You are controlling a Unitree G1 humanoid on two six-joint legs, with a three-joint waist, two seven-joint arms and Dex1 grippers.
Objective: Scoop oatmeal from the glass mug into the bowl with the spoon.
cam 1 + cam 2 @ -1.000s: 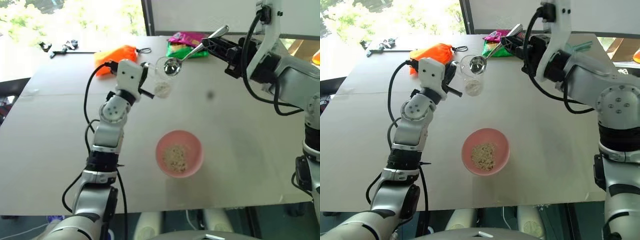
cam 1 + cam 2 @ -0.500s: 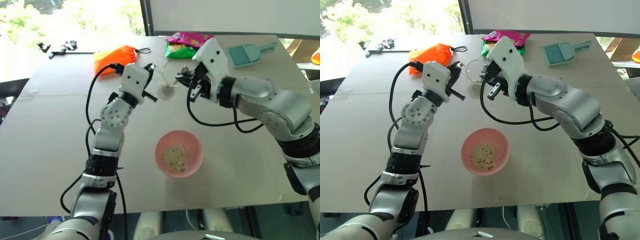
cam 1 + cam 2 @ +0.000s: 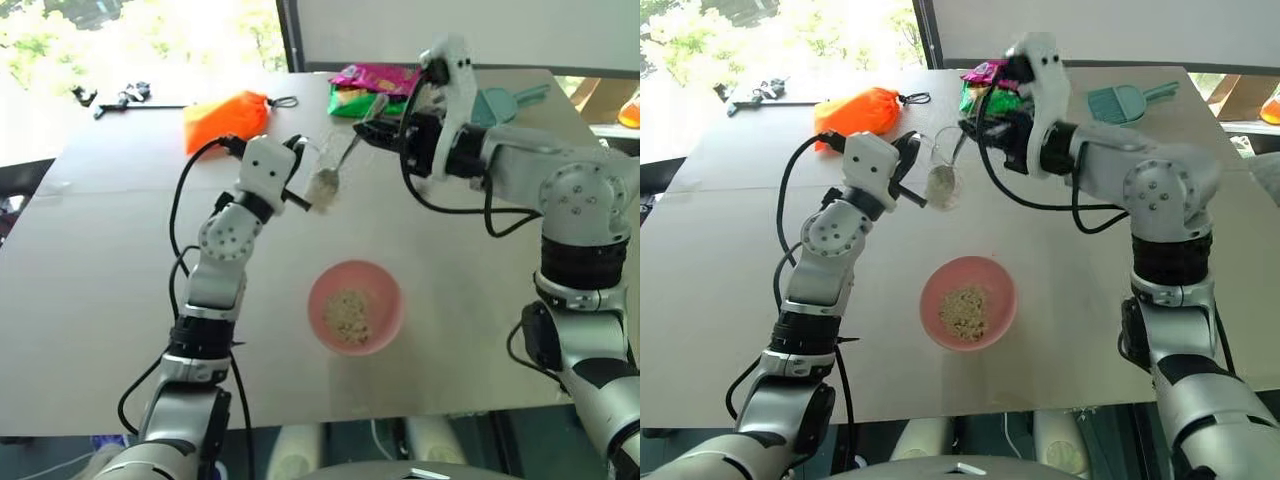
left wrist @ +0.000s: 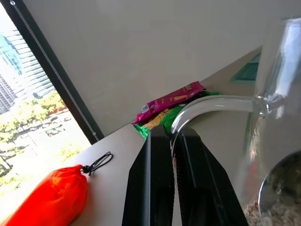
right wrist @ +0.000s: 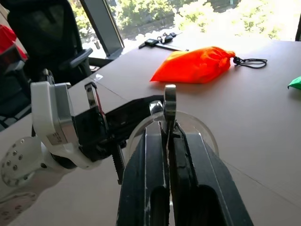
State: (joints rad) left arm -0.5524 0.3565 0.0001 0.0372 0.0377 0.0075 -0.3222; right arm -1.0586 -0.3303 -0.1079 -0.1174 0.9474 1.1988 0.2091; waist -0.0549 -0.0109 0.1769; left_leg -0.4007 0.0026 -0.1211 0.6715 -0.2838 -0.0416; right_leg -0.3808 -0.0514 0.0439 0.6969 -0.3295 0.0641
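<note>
**benchwatcher:** Quick count, using the pink bowl (image 3: 356, 307) as the anchor. One bowl is sitting on the table (image 3: 110, 290) with one small heap of oatmeal (image 3: 348, 312) in it. One glass mug (image 3: 943, 172) is being held up beyond the bowl, a bit to its left, with more oats sitting in its bottom. One spoon (image 3: 338, 166), and its tip is dipping into the mug.

**oatbot_fan:** And the grippers?

**benchwatcher:** Two. The left gripper (image 4: 172, 141) is pinching the mug's handle, fingers clamped tight. The right gripper (image 5: 167, 136) is squeezing the spoon's handle between closed fingers, beyond the bowl and to its right.

**oatbot_fan:** Other stuff?

**benchwatcher:** Farther past the bowl: one orange pouch (image 3: 224, 117), one stack of snack packets (image 3: 372, 88), one teal scoop (image 3: 1122, 101).
</note>
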